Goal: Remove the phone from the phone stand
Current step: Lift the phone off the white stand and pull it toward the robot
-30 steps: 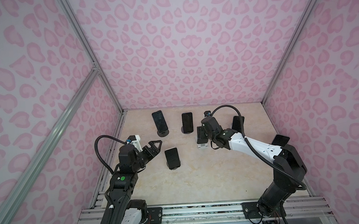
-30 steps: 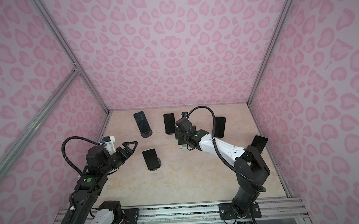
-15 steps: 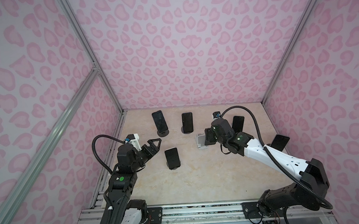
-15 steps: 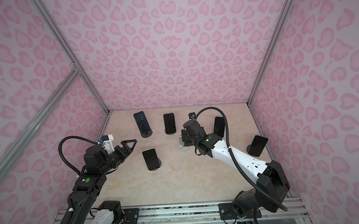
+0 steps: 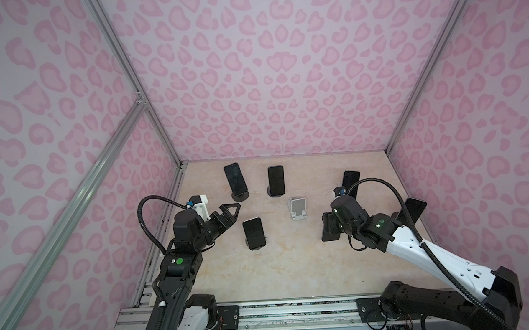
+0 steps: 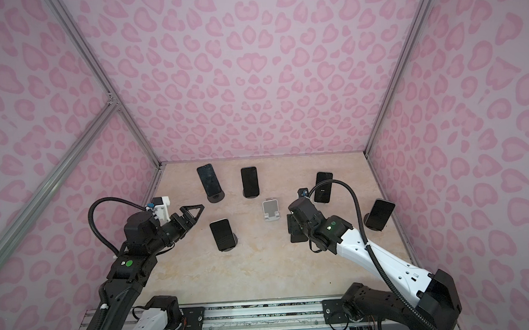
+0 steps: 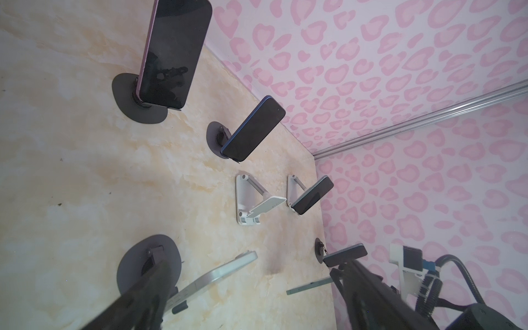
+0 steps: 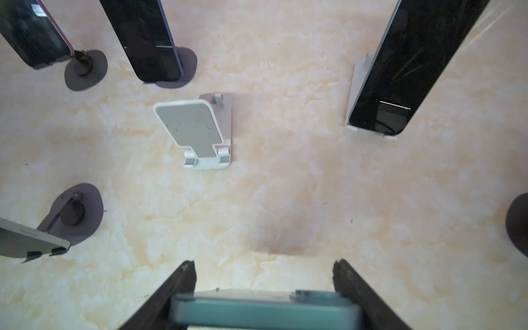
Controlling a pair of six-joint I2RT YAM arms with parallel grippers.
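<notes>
The right gripper (image 8: 264, 268) is clamped across the width of the phone (image 8: 263, 313), whose teal edge sits between the two dark fingers in the right wrist view. In both top views the phone hangs edge-down, near the table (image 5: 292, 268) and well clear of the white stand (image 5: 298, 207), which is empty. Contact between phone and table cannot be confirmed. Removal is judged done in substance, with only the set-down outstanding. The left gripper (image 5: 231, 212) is spread wide and holds nothing, hovering just beside a second phone (image 5: 254, 233) on its round base. Hazards noted: the grip bears on smooth narrow sides, so a jolt or a fast descent could let the phone slide out. Releasing it while it stands on edge would let it topple and strike the table. The right arm's cable loops close to the rear phone (image 5: 351, 183), and a wide swing could knock that one over
</notes>
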